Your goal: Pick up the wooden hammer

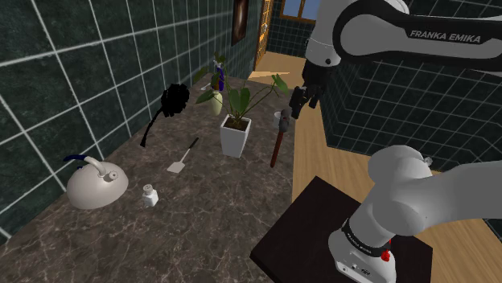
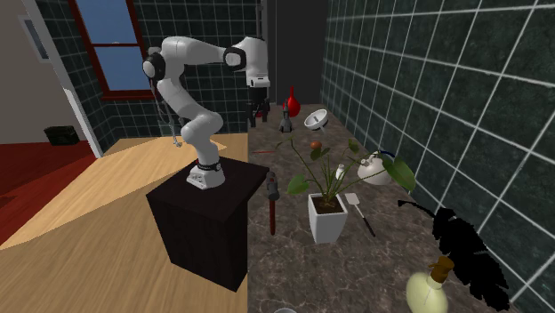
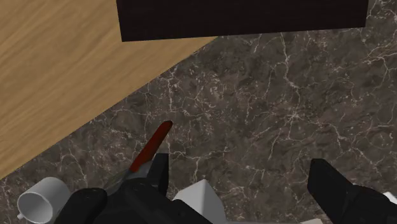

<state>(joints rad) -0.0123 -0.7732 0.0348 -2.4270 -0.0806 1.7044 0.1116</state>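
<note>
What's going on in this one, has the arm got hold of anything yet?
Not yet. The open black gripper hangs in the air over the dark marble counter and holds nothing. The hammer, with a reddish-brown handle, lies flat on the counter beside the white potted plant, near the counter's edge. In the wrist view its handle lies below, off beside one finger, untouched.

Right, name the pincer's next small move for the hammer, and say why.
Probably shift the open black pincer sideways until the red-handled hammer sits between its fingers. In the wrist view the handle lies on the dark marble counter beside one finger, off-centre, so descending now would likely miss.
</note>
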